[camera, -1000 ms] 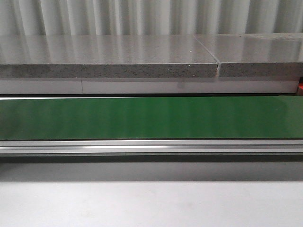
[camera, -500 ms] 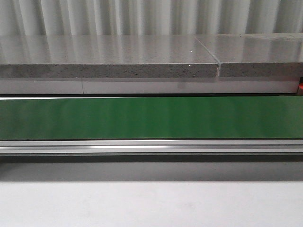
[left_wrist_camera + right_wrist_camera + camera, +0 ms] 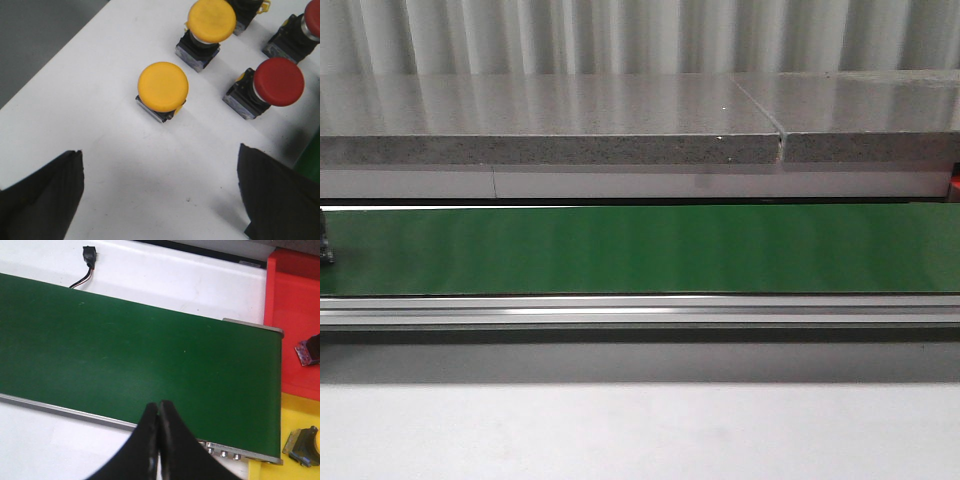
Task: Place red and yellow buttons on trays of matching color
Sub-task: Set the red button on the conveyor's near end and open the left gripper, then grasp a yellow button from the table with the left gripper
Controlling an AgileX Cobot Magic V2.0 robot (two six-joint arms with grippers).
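nearby, two yellow buttons (image 3: 163, 86) and red buttons (image 3: 278, 81) crowd together.

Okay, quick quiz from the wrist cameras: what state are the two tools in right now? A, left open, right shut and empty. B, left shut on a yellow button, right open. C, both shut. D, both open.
A: the left tool has its fingers spread wide above the white surface, while the right tool has its fingers pressed together with nothing between them.

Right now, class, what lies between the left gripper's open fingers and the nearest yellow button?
In the left wrist view, only bare white table lies between the left gripper and the nearest yellow button; nothing stands in that stretch.
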